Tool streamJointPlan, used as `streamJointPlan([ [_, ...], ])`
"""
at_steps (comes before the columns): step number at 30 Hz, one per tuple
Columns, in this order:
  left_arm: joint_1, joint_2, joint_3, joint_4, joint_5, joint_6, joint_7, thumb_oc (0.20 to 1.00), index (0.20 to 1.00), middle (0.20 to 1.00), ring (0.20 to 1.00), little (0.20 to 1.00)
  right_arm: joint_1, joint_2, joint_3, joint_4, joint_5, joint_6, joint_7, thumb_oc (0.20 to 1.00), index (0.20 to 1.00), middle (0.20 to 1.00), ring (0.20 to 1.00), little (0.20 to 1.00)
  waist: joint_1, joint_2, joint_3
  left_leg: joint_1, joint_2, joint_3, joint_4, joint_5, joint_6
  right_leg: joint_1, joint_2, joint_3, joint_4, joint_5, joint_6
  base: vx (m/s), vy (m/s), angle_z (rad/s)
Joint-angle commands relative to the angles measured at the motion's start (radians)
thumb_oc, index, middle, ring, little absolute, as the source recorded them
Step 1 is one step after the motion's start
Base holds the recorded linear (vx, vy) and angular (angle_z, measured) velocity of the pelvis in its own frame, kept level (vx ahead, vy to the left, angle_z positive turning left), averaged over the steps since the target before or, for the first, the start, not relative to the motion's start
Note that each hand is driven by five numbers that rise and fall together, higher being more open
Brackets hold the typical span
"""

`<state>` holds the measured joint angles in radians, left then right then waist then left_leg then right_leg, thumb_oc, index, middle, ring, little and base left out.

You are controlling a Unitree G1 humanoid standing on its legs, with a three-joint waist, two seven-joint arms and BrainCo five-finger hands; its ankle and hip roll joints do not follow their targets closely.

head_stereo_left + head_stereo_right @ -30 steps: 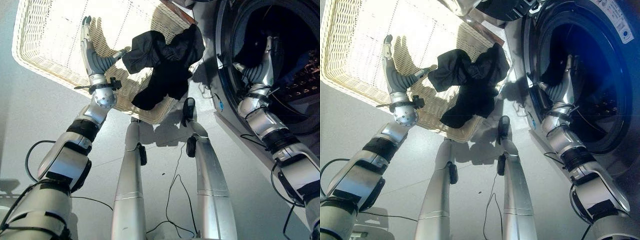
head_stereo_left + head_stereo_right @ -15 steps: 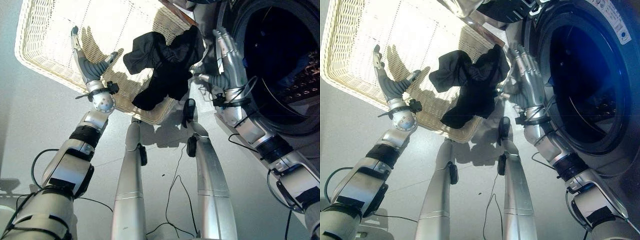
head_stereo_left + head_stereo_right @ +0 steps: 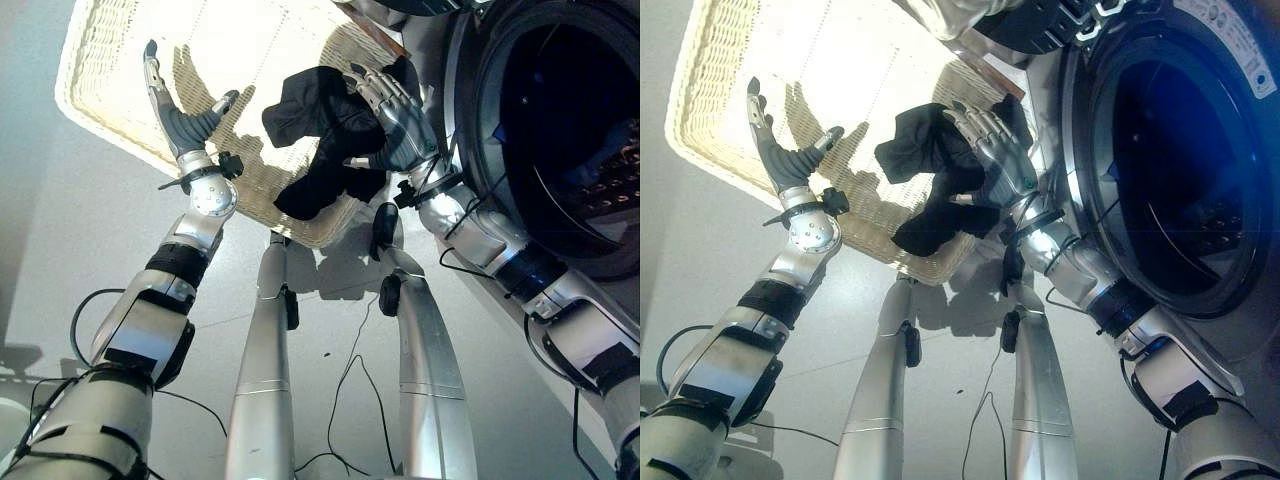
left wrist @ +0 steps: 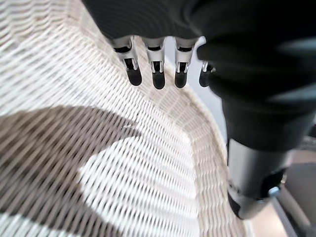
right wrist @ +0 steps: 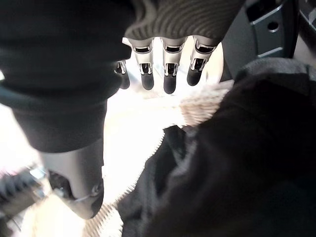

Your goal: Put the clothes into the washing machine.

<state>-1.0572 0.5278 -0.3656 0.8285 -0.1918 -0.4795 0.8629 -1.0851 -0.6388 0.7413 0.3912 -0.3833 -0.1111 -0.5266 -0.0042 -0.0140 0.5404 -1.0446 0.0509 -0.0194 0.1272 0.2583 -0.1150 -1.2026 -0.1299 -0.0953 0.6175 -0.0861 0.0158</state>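
Black clothes [image 3: 325, 145] lie in a crumpled heap over the wicker basket's [image 3: 120, 60] near-right rim, part inside on the weave, part hanging down the outer wall toward the floor [image 3: 60, 250]; from basket centre that's approx 4 o'clock. R hand [image 3: 395, 125] sits over the heap's right side, at approx 3 o'clock of the clothes, palm toward the cloth, fingers [image 3: 368, 88] spread and nearly straight, thumb out toward the cloth; nothing pinched. Whether the fingertips actually touch the fabric: can't tell from the eye views. R wrist view shows the same: fingers [image 5: 169, 74] in a straight row w/ gaps between, dark cloth [image 5: 237, 163] bunched just beside the palm, a strip of basket rim [image 5: 205, 103] past it. Washing machine [image 3: 1240, 60] stands at 3 o'clock of the basket, just beside it, door open, drum opening [image 3: 1170, 170] dark; can't make out what's inside. L hand [image 3: 180, 115] is over the basket interior, at approx 9 o'clock of the clothes and well apart from them, palm inward and down-ish, fingers straight, thumb splayed wide, holding nothing. L wrist view: fingers [image 4: 158, 74] straight, side by side, above bare weave [image 4: 123, 163], not touching it as far as can be seen.
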Motion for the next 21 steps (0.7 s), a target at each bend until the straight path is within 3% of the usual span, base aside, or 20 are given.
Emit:
streamJointPlan([
  [1, -0.067, -0.014, 0.033, 0.053, -0.045, -0.046, -0.016, 1.000, 1.000, 1.000, 1.000, 1.000, -0.050, 0.011, 0.058, 0.031, -0.004, 0.084, 0.036, 1.000, 1.000, 1.000, 1.000, 1.000, -0.003, 0.020, -0.020, -0.012, -0.058, 0.023, 0.145, -0.153, -0.003, 0.121, 0.048, -0.052, -0.253, 0.130, 0.115, 0.00, -0.025, 0.06],
  [3, -0.074, -0.014, 0.030, 0.061, -0.047, -0.048, -0.020, 1.000, 1.000, 1.000, 1.000, 1.000, -0.068, 0.016, 0.071, 0.057, 0.000, 0.113, 0.053, 1.000, 1.000, 1.000, 1.000, 1.000, -0.001, 0.021, -0.020, -0.013, -0.059, 0.022, 0.146, -0.152, -0.003, 0.120, 0.047, -0.053, -0.253, 0.132, 0.115, 0.00, -0.007, 0.02],
  [4, -0.091, -0.017, 0.020, 0.079, -0.052, -0.053, -0.029, 1.000, 1.000, 1.000, 1.000, 1.000, -0.103, 0.026, 0.106, 0.117, 0.003, 0.181, 0.095, 1.000, 1.000, 1.000, 1.000, 1.000, 0.005, 0.023, -0.020, -0.012, -0.059, 0.022, 0.143, -0.149, -0.004, 0.120, 0.046, -0.056, -0.252, 0.135, 0.113, 0.00, 0.000, 0.00],
  [7, -0.106, -0.021, 0.006, 0.082, -0.054, -0.050, -0.026, 1.000, 1.000, 1.000, 1.000, 1.000, -0.138, 0.032, 0.144, 0.180, 0.002, 0.261, 0.140, 1.000, 1.000, 1.000, 1.000, 1.000, 0.011, 0.026, -0.020, -0.015, -0.061, 0.020, 0.143, -0.146, -0.004, 0.116, 0.045, -0.060, -0.251, 0.137, 0.111, 0.00, 0.000, 0.00],
  [14, -0.126, -0.020, -0.013, 0.083, -0.060, -0.043, -0.021, 1.000, 1.000, 1.000, 1.000, 1.000, -0.175, 0.039, 0.180, 0.270, -0.046, 0.351, 0.276, 1.000, 1.000, 1.000, 1.000, 1.000, 0.018, 0.028, -0.020, -0.022, -0.065, 0.017, 0.144, -0.141, -0.002, 0.108, 0.047, -0.065, -0.246, 0.142, 0.110, 0.00, 0.000, 0.00],
  [21, -0.114, -0.017, -0.012, 0.079, -0.054, -0.053, -0.014, 1.000, 1.000, 1.000, 1.000, 1.000, -0.161, 0.026, 0.200, 0.294, -0.132, 0.352, 0.372, 1.000, 1.000, 1.000, 1.000, 1.000, 0.015, 0.022, -0.020, -0.024, -0.063, 0.017, 0.144, -0.136, -0.001, 0.106, 0.050, -0.066, -0.246, 0.149, 0.110, 0.00, 0.000, 0.00],
])
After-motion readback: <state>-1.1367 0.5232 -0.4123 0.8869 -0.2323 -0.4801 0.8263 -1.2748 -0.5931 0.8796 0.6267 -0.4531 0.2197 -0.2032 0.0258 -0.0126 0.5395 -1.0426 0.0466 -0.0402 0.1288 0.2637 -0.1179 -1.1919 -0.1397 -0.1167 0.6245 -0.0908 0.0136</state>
